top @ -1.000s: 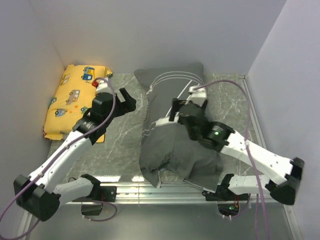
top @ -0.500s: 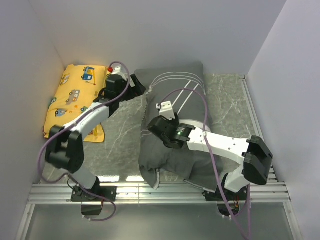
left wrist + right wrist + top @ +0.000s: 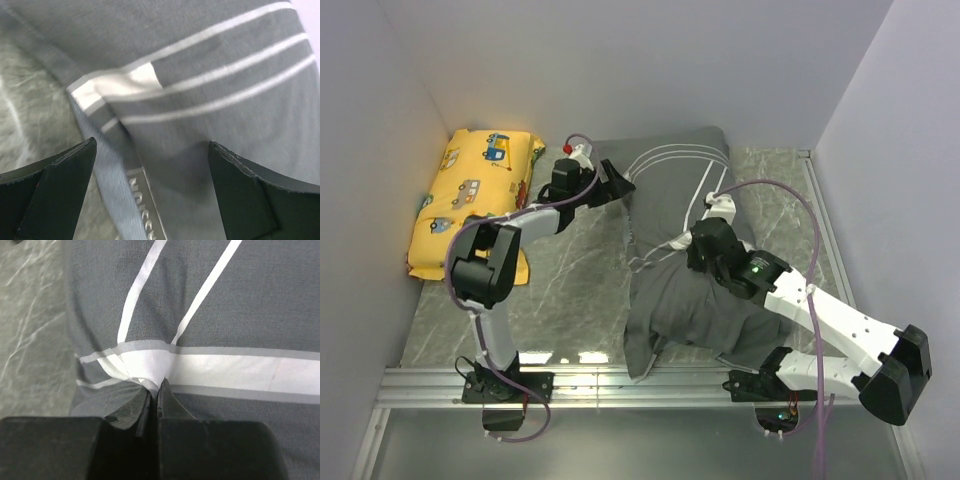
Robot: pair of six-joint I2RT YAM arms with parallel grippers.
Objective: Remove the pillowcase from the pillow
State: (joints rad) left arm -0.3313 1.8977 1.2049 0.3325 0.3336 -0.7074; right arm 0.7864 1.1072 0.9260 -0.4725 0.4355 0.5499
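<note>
Pillowcase [image 3: 680,270] lies down the middle of the bench [image 3: 570,280], running from 12 o'clock to 6. The pillow is completely hidden inside, so I'd say nothing has come off yet

Right fingers [image 3: 157,387] are clamped together on a little tuck of cloth right at the white band [image 3: 235,367], and the band puckers into the pinch. My guess is that's the pulling grip

Left fingers [image 3: 152,147] are spread wide over the case's 11 o'clock corner, holding nothing, probably lining up to pin or grab that end

Fabric looks smooth, thin and woven. It's dark grey with thin white stripes [image 3: 225,70], and a paler blue-grey strip [image 3: 120,195] with lettering shows at the edge. It's bunched and creased toward 6 o'clock, soft and puffy, so it should slump when tugged. Yellow cartoon pillow [image 3: 470,195] sits off at 10 o'clock, apart from the case
</note>
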